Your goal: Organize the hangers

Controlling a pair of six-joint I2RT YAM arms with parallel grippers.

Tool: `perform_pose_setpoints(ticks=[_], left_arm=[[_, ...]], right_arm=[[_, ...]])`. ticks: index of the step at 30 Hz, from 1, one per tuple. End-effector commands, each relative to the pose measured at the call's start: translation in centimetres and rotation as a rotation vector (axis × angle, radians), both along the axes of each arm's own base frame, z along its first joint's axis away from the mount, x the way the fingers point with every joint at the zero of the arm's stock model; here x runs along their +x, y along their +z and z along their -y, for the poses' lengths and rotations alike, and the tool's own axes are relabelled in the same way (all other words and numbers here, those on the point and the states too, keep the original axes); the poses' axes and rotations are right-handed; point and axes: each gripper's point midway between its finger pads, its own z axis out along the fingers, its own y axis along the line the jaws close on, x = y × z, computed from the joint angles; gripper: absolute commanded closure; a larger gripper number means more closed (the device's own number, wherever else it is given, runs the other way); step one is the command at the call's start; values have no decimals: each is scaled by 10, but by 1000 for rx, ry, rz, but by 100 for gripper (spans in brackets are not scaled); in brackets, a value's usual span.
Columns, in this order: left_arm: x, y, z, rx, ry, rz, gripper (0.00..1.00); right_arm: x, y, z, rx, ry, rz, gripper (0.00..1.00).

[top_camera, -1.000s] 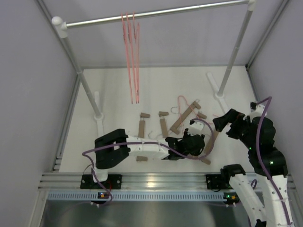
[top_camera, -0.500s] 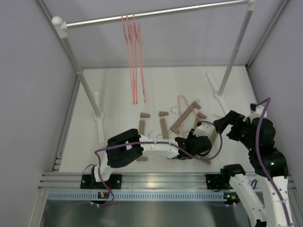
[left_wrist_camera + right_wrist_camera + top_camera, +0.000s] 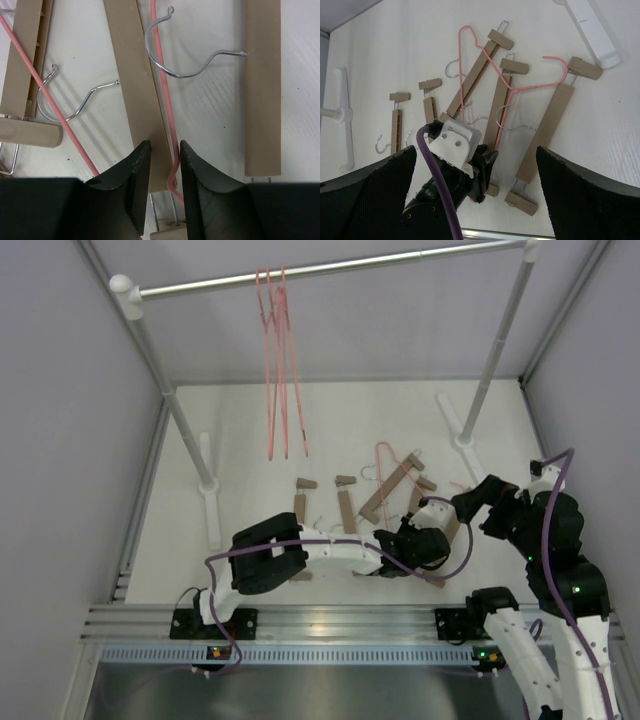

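Three thin pink hangers [image 3: 278,370] hung from the silver rail [image 3: 330,268], left of its middle. One more pink hanger [image 3: 460,70] lay on the white table [image 3: 250,430], on your side of the rail and under its right half. It was tangled across three of the wooden bar hangers [image 3: 547,135]. Two shorter-looking wooden hangers [image 3: 346,508] lay just left of that heap, nearer the rail's middle.

Your left arm reached sideways, roughly along the rail's line, so the left gripper [image 3: 161,147] sat low over the heap. Its fingers [image 3: 141,160] stood a narrow gap apart. They bracketed the lower end of one wooden bar [image 3: 135,75] and the pink wire [image 3: 162,75] crossing it. The wire ran close to the right-hand finger, and the gap was wider than the wire. The bar spread wider than the gap and lay beneath the tips, so nothing was pinched.

Your right gripper [image 3: 470,502] hung above the heap's right edge, on your side of the rail's right post [image 3: 490,360]. Its fingers [image 3: 370,200] were spread wide and held nothing.
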Motion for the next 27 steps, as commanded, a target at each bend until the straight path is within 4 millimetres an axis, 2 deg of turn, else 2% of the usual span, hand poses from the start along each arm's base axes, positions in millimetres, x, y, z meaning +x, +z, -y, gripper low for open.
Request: perform_pose_setpoints(ticks=[1,12,19,27], left_arm=[[3,0,1,23,11,24,66],[1,-9,-3,49,8,15,74],[3,-6,-8,62,24,33,78],[8,7,-18,71,53,60,91]], right_arm=[[-5,9,3,-7,-4,24,1],[-7,5,2,-7,0,24,0],[-6,4,2,-6,1,21,1],[-7,6,1,-4,4,27,0]])
